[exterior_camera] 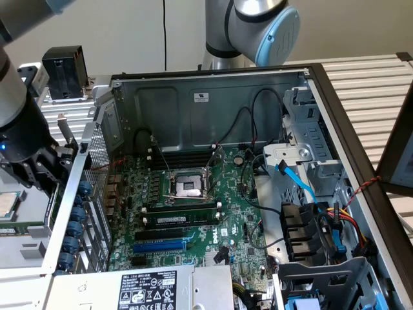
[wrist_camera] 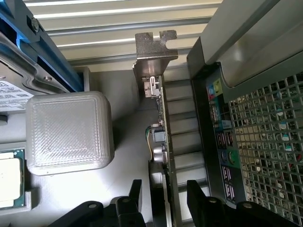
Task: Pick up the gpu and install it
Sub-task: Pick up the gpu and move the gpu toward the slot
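The gpu (wrist_camera: 161, 135) stands on edge outside the computer case, and the wrist view looks along its thin board edge to the silver end bracket (wrist_camera: 154, 52). My gripper (wrist_camera: 163, 201) is open and straddles the card, one black finger (wrist_camera: 136, 191) on each side with small gaps to the board. In the exterior view the gripper (exterior_camera: 51, 165) hangs low beside the case's rear wall at the exterior view's left, and the bracket tip (exterior_camera: 62, 128) pokes up just above it.
The open case (exterior_camera: 213, 81) lies flat with the green motherboard (exterior_camera: 193, 213) and its blue slot (exterior_camera: 161, 245) exposed. Its perforated rear wall (wrist_camera: 265, 151) runs close beside the card. A white block (wrist_camera: 68, 130) and a CPU (wrist_camera: 9, 182) sit on the other side.
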{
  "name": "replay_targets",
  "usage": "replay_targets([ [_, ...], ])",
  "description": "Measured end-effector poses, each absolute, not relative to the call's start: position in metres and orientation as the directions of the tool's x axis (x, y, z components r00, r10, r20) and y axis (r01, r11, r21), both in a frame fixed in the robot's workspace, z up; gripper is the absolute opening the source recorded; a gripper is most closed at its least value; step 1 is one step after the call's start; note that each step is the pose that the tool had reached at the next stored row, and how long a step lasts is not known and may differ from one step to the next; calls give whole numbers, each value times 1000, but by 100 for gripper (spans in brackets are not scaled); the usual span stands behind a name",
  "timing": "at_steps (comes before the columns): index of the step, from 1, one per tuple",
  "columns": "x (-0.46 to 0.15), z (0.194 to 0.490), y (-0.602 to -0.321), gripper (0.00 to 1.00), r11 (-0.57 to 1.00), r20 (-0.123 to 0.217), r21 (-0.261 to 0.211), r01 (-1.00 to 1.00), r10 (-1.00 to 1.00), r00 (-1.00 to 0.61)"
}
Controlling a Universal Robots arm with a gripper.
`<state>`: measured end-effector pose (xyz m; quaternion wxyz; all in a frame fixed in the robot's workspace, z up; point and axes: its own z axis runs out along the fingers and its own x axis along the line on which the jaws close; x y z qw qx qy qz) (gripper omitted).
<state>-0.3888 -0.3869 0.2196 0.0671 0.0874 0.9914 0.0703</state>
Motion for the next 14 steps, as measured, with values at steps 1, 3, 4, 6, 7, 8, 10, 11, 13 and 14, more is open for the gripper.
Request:
replay_targets([
  [1, -389, 220, -387, 48, 975, -121, 151, 164, 183, -976],
  [3, -389, 219, -387, 35, 975, -120, 151, 164, 183, -976],
  [4, -389, 219, -387, 35, 975, -121, 151, 164, 183, -976],
  [6, -388, 219, -387, 29, 975, -121, 150, 164, 182, -976],
  [7, -388, 219, -387, 29, 975, -121, 150, 164, 182, -976],
  [8, -388, 219, -387, 29, 975, -121, 150, 164, 182, -976],
  [10, -388, 220, -387, 29, 975, -121, 149, 164, 182, -976],
  [11, -388, 223, -387, 29, 975, -121, 149, 164, 182, -976],
  [13, -389, 229, -387, 29, 975, -121, 149, 164, 182, -976],
  [14, -389, 233, -387, 29, 975, -121, 149, 164, 182, -976],
])
